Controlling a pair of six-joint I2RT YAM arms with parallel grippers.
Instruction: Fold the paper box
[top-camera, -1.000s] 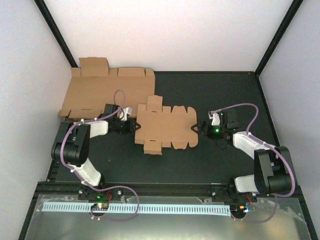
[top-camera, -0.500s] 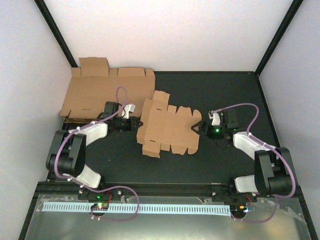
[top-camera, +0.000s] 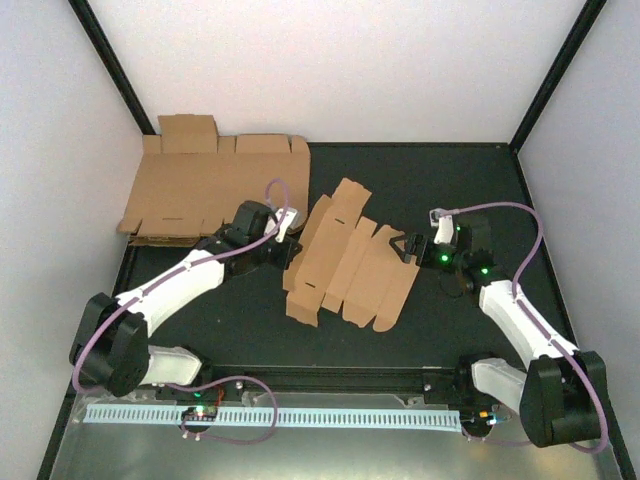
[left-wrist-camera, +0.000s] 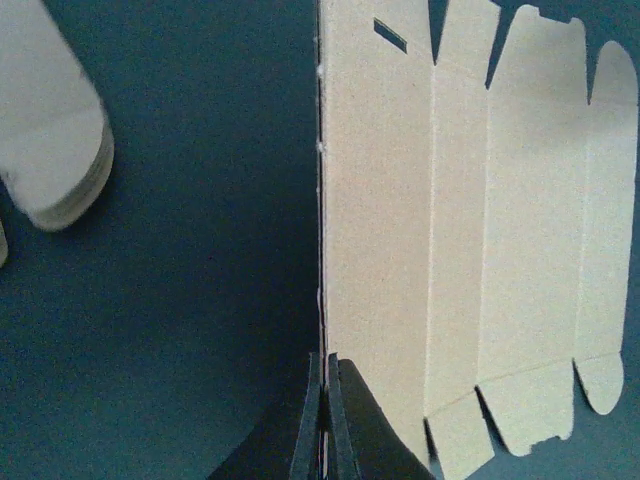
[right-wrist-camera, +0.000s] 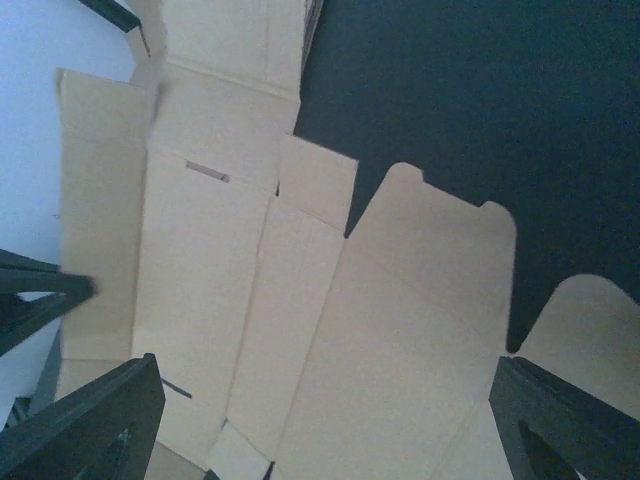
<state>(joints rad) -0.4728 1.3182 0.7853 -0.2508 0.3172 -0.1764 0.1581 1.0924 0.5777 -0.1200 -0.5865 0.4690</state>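
The paper box (top-camera: 345, 265) sits skewed, its left side raised, in the middle of the counter (top-camera: 450, 180). I see my left fingers (left-wrist-camera: 360, 440) clenched on its left edge. My right fingers (right-wrist-camera: 95, 425) stand spread wide at its right side, gripping nothing. Larger cardboard sheets (top-camera: 210, 185) sit at the far left.

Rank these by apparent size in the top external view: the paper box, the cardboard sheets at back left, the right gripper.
1. cardboard sheets, largest
2. paper box
3. right gripper, clearly smallest
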